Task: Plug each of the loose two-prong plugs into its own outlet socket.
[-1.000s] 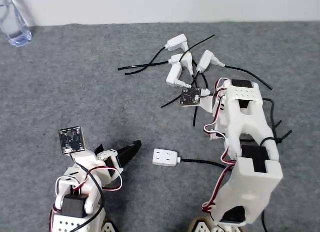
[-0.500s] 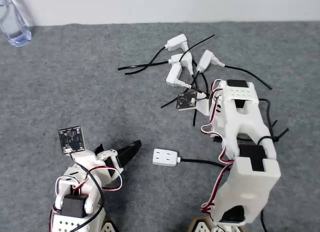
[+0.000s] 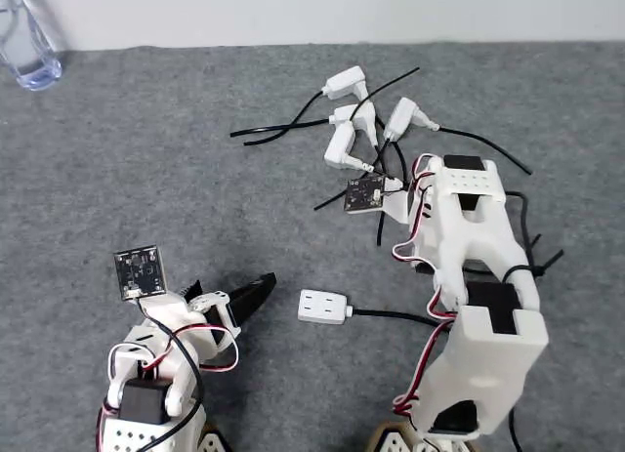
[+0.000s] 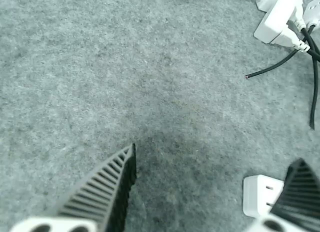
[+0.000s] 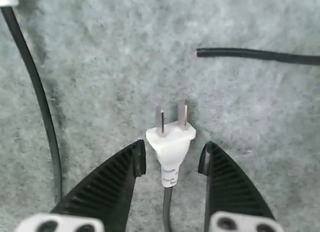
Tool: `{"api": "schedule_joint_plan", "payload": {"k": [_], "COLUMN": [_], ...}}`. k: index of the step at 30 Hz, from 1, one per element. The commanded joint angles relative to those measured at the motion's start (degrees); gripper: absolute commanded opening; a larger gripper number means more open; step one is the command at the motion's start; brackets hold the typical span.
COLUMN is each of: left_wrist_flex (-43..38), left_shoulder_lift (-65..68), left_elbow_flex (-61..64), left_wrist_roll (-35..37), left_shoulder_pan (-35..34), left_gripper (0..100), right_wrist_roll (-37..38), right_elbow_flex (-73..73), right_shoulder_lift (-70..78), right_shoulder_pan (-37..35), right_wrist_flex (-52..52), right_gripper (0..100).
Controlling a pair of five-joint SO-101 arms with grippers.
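Note:
A white two-prong plug (image 5: 171, 137) lies on the grey felt with its prongs pointing away from my right gripper (image 5: 172, 154). That gripper is open, one black finger on each side of the plug body, apart from it. Several more white plugs (image 3: 344, 130) on black cords lie in a cluster just beyond the right arm (image 3: 474, 237). The white outlet strip (image 3: 324, 306) lies between the two arms, its cord running right. My left gripper (image 3: 237, 281) stands open low over bare felt, and the outlet strip (image 4: 262, 194) sits beside one finger (image 4: 297, 189).
A clear water bottle (image 3: 29, 52) stands at the back left corner. Loose black cords (image 3: 283, 130) trail left from the plug cluster, and one cord (image 5: 35, 91) runs past my right gripper. The felt on the left half is open room.
The right arm has shifted a little to the left and back, mostly in the first half second. The left arm has not moved.

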Motion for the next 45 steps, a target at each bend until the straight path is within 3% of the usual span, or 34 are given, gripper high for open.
{"api": "schedule_joint_plan", "payload": {"k": [1,8,22,28,36,45], "left_wrist_flex": [0.09,0.09,0.09,0.09,0.09,0.09], "left_shoulder_lift": [-0.35,-0.26,-0.26,-0.26,-0.26,-0.26], "left_elbow_flex": [-0.48,-0.48,-0.48,-0.48,-0.48,-0.48], "left_wrist_roll": [0.00,0.00,0.00,0.00,0.00,0.00], "left_shoulder_pan": [-0.18,-0.18,-0.18,-0.18,-0.18,-0.18], "left_gripper": [43,43,43,43,43,43], "right_wrist_roll": [0.44,0.44,0.53,0.62,0.70,4.31], "right_elbow_flex": [-2.37,-2.37,-2.37,-2.46,-7.30,-7.65], "right_shoulder_lift": [0.57,4.79,5.58,5.58,5.85,6.20], "right_shoulder_pan": [0.31,0.22,0.40,0.22,0.57,0.31], "right_wrist_flex": [-0.57,-5.76,1.45,3.82,12.26,13.49], "right_gripper": [17.5,17.3,16.9,0.9,12.8,5.7]}}
